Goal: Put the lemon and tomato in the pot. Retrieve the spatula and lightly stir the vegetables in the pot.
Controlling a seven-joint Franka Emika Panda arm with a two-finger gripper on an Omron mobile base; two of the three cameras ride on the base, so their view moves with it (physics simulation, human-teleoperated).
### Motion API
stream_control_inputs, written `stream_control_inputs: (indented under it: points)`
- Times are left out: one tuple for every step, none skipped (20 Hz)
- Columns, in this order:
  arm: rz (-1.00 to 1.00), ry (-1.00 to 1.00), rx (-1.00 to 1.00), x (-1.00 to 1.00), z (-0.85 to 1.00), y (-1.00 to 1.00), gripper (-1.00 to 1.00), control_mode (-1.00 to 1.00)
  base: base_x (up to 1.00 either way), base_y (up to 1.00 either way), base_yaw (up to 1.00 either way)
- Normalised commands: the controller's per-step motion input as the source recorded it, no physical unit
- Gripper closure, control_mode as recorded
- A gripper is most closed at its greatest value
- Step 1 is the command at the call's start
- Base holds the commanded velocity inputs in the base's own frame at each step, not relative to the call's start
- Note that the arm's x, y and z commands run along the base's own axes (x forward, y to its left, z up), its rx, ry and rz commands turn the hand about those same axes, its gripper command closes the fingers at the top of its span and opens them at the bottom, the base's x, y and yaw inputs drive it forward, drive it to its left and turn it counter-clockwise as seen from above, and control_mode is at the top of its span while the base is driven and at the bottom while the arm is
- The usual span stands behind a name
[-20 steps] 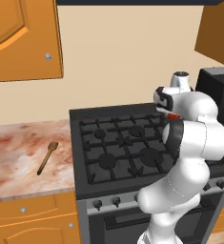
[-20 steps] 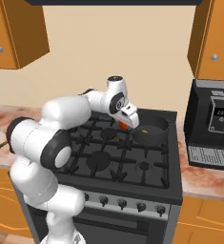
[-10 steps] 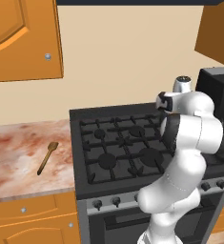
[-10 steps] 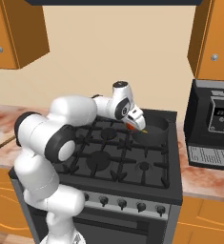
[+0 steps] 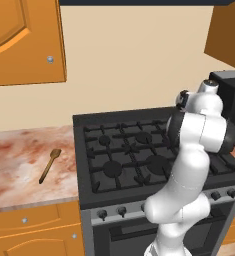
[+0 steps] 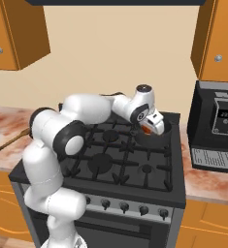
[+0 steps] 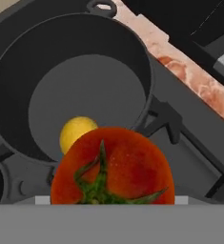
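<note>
No text can be read; the black boxy coffee machine (image 6: 217,127) has a small display, its marks illegible.

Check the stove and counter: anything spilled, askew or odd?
Nothing stands out. The lemon sits in the pot, the tomato is at the hand over it, and the spatula lies on the counter.

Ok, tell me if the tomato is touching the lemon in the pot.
Cannot tell. In the hand view the tomato overlaps the lemon, which lies in the pot, so no gap or contact between them shows.
</note>
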Motion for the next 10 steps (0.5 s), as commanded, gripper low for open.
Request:
stream_control_inputs:
  points:
    - [0.05,0.0,0.05,0.44,0.0,-0.31,1.0,-1.0,0.0,0.0,0.0]
    - [0.09,0.0,0.05,0.46,0.0,-0.26,1.0,-1.0,0.0,0.0,0.0]
    - [0.15,0.0,0.04,0.55,-0.03,-0.12,1.0,-1.0,0.0,0.0,0.0]
    - [0.19,0.0,0.03,0.51,0.0,-0.06,1.0,-1.0,0.0,0.0,0.0]
    - [0.21,0.0,0.02,0.39,0.0,0.0,1.0,-1.0,0.0,0.0,0.0]
    - [0.24,0.0,0.01,0.3,0.0,0.0,1.0,-1.0,0.0,0.0,0.0]
    - [0.25,0.0,0.0,0.23,-0.03,0.0,1.0,-1.0,0.0,0.0,0.0]
    - [0.26,0.0,0.0,0.18,-0.03,0.0,1.0,-1.0,0.0,0.0,0.0]
    - [0.27,0.0,0.0,0.09,-0.04,0.0,1.0,-1.0,0.0,0.0,0.0]
    - [0.29,0.0,0.0,0.04,-0.08,0.0,1.0,-1.0,0.0,0.0,0.0]
